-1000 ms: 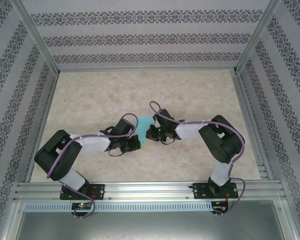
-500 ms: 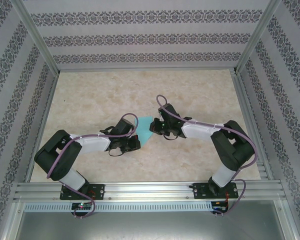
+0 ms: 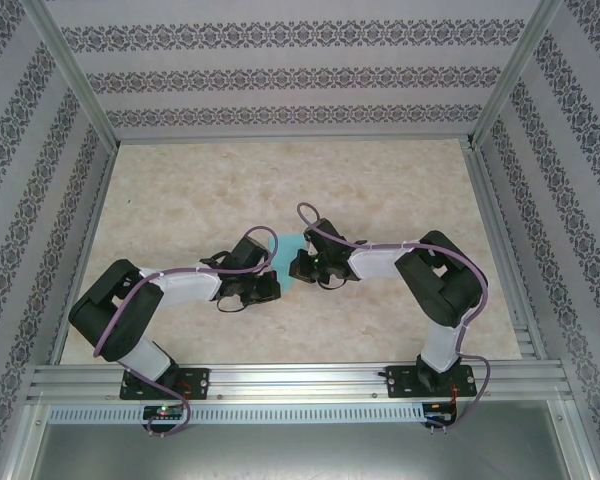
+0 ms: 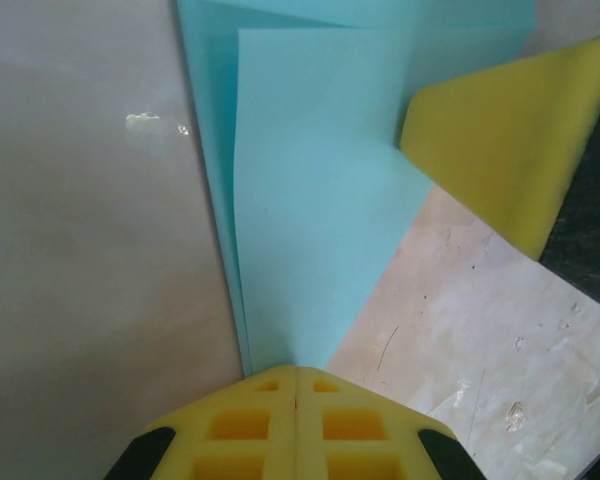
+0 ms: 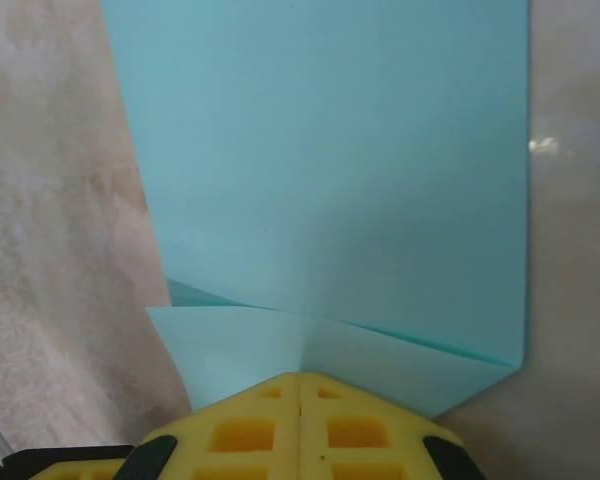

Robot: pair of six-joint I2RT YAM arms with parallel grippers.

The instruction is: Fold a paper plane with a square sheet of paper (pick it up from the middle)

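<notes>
Pinching folded blue sheet, left fingers and right fingers pressed together, sheet mostly hidden overhead

paper mostly hidden from above, far edge cropped in wrist views

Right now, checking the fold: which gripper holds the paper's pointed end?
The left gripper: the paper tapers to a point there; the right gripper meets a wide folded edge.

square sheet of paper | turquoise, partly folded, overlapping flaps | table centre
</notes>
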